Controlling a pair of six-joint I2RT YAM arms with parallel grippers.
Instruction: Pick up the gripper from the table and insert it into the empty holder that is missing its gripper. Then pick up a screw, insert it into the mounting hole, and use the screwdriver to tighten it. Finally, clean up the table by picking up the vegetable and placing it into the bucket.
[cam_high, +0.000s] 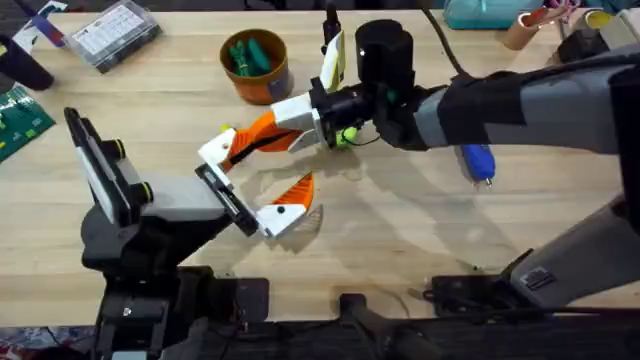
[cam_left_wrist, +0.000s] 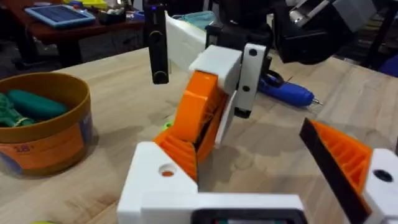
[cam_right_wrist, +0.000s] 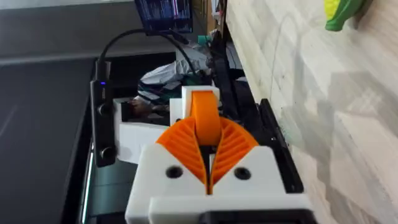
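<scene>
The long orange gripper (cam_high: 262, 133) slants down to the bare white holder (cam_high: 215, 150) on my left arm, its lower end seated against the holder (cam_left_wrist: 163, 171). My right gripper (cam_high: 297, 122) reaches across from the right, its ribbed pads (cam_right_wrist: 185, 144) shut on the orange piece (cam_right_wrist: 205, 118). My left gripper (cam_high: 258, 170) stands open, with its ribbed orange finger (cam_left_wrist: 345, 155) on the other side. The blue screwdriver (cam_high: 478, 160) lies under the right arm. A yellow vegetable (cam_right_wrist: 342, 12) with a green end lies on the table. At the back stands the orange bucket (cam_high: 258, 62).
A clear compartment box (cam_high: 110, 35) sits at the back left, and a green circuit board (cam_high: 20, 120) lies at the left edge. A small lime-green thing (cam_high: 347, 135) lies under the right gripper. The bucket (cam_left_wrist: 43, 134) holds green items. Bare wood stretches along the front right.
</scene>
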